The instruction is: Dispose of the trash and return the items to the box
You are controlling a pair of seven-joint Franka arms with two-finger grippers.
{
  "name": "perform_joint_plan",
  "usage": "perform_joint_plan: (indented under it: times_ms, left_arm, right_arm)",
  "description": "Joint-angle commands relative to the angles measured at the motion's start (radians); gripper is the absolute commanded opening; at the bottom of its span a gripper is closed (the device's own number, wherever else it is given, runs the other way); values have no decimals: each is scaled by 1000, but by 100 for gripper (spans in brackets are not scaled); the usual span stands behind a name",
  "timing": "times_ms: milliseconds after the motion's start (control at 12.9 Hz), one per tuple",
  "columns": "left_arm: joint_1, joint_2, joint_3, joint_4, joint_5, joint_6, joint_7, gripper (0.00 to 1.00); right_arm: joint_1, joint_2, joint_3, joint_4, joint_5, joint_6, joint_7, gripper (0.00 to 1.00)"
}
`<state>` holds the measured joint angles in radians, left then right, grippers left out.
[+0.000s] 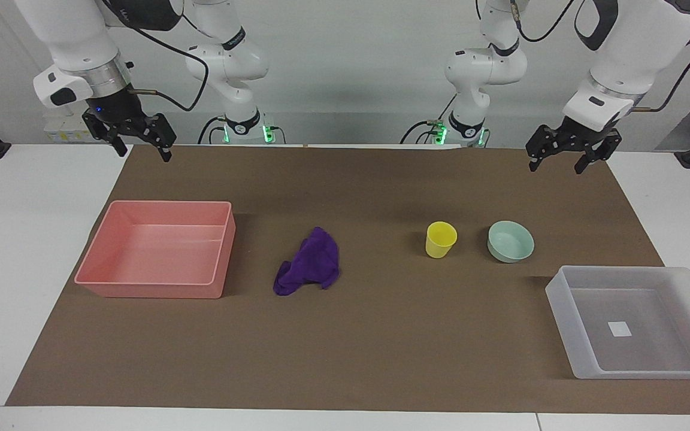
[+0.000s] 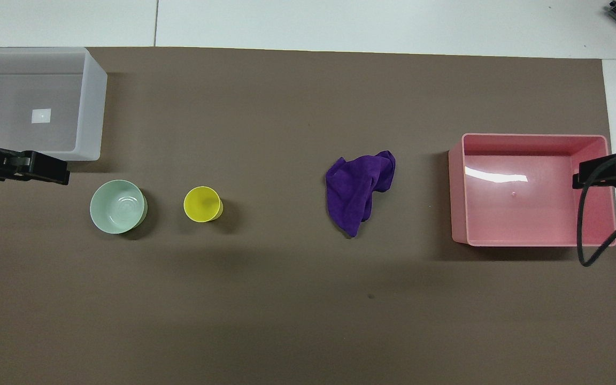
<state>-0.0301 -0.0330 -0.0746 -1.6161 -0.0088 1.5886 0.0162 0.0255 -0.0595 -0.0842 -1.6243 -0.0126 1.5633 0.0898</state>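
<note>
The purple cloth [image 1: 312,263] [image 2: 361,187] lies bunched on the brown mat near the middle. The yellow cup [image 1: 441,239] [image 2: 202,204] stands upright beside the mint-green bowl [image 1: 510,241] [image 2: 118,206], toward the left arm's end. The frosted-white box [image 1: 620,270] [image 2: 91,107] sits at the left arm's end, farther from the robots than the bowl, with only a white label on its floor. My left gripper [image 1: 554,170] [image 2: 46,170] and right gripper [image 1: 145,157] [image 2: 597,172] hang open and empty, raised over the mat's two ends. Both arms wait.
A pink rectangular bin [image 1: 159,287] [image 2: 457,187] stands empty at the right arm's end, beside the cloth. The brown mat [image 1: 381,347] covers most of the white table. A black cable [image 2: 586,235] hangs from the right arm over the bin.
</note>
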Motion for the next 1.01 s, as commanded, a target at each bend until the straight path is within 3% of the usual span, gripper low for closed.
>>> perform_joint_plan:
  times_ms: [0, 622, 933]
  left_arm:
    - [22, -36, -1, -42, -10, 19, 24, 100]
    - [25, -38, -1, -53, -10, 53, 18, 100]
    - [41, -54, -1, -143, -11, 171, 21, 100]
  right_arm:
    - [-6, -16, 6, 1, 0, -41, -22, 100]
    - [2, -22, 11, -12, 2, -26, -4, 100]
    - [1, -22, 11, -14, 2, -31, -19, 100]
